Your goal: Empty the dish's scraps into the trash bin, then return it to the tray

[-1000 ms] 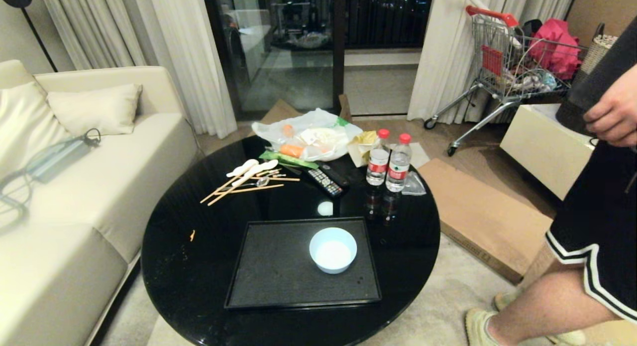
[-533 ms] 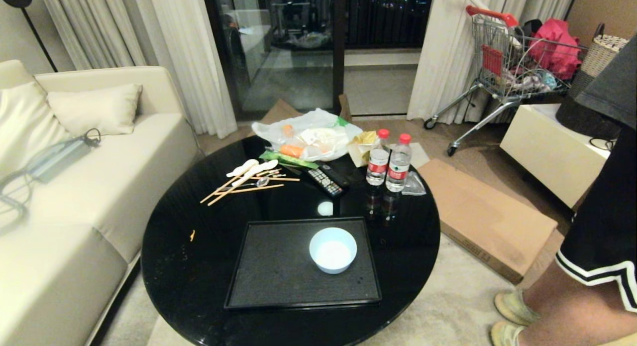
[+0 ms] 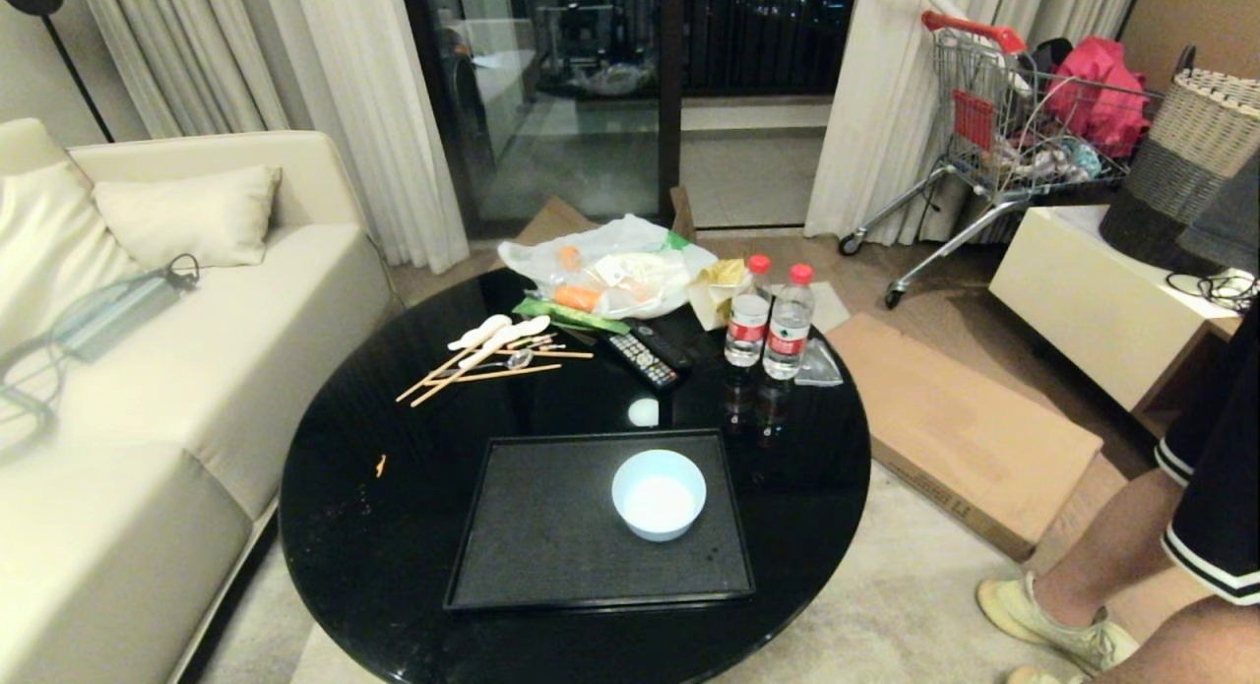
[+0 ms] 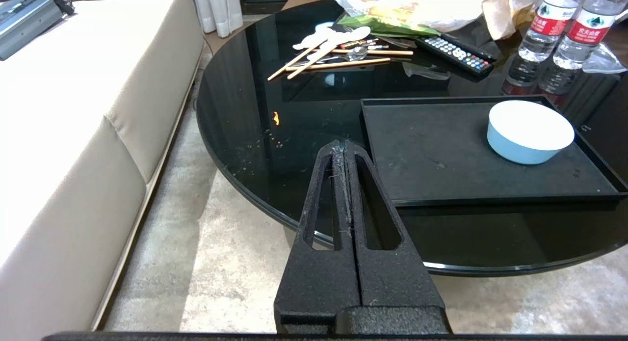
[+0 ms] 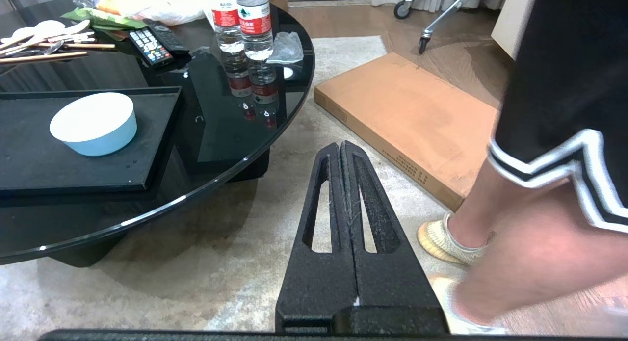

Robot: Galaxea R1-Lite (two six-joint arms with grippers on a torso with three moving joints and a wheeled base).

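the dish sits on the tray, toward its three o'clock side, on the round table, with nothing seen inside it. the left gripper hangs pressed together off the table's near edge, holding nothing. the right gripper hangs over the carpet, fingers pressed together and empty. a person's legs stand at its three o'clock.
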